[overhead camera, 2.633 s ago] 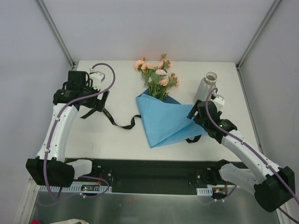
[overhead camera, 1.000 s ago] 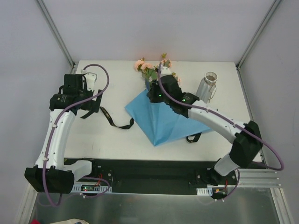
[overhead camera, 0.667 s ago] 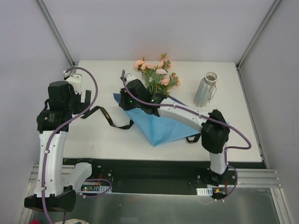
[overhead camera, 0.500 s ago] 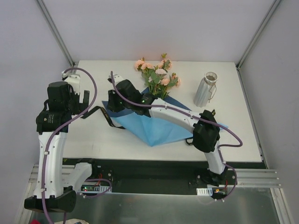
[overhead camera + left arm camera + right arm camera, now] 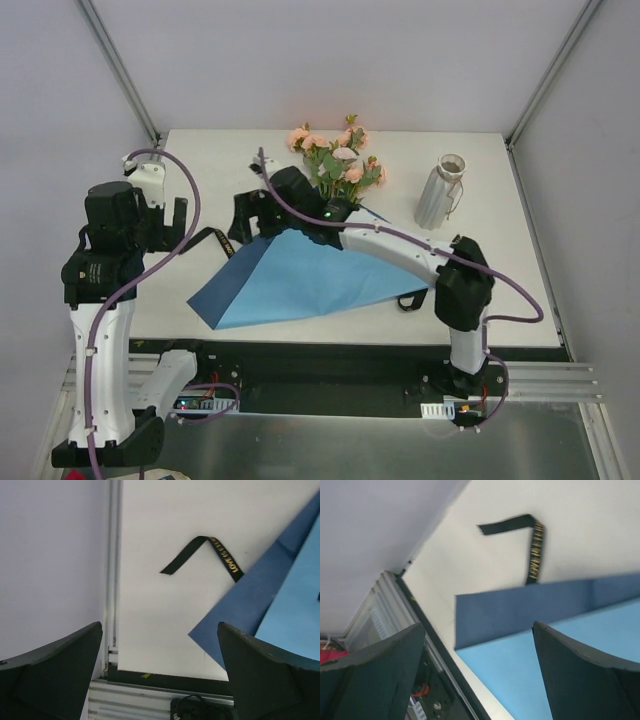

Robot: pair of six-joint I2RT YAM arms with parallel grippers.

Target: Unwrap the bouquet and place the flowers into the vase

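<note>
Blue paper [image 5: 300, 280] unfolded, flowers [image 5: 335, 165] at table's [image 5: 250, 150] far edge, vase [image 5: 437, 192] unfilled; my left gripper [image 5: 159, 630], right gripper [image 5: 479, 627] gape empty.

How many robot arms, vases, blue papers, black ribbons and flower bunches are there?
Robot arms: 2
Vase: 1
Blue paper: 1
Black ribbon: 1
Flower bunch: 1
Total: 6

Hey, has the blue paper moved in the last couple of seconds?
Yes. The blue paper has unfolded leftward, spreading toward the near-left of the table, away from the vase.
</note>
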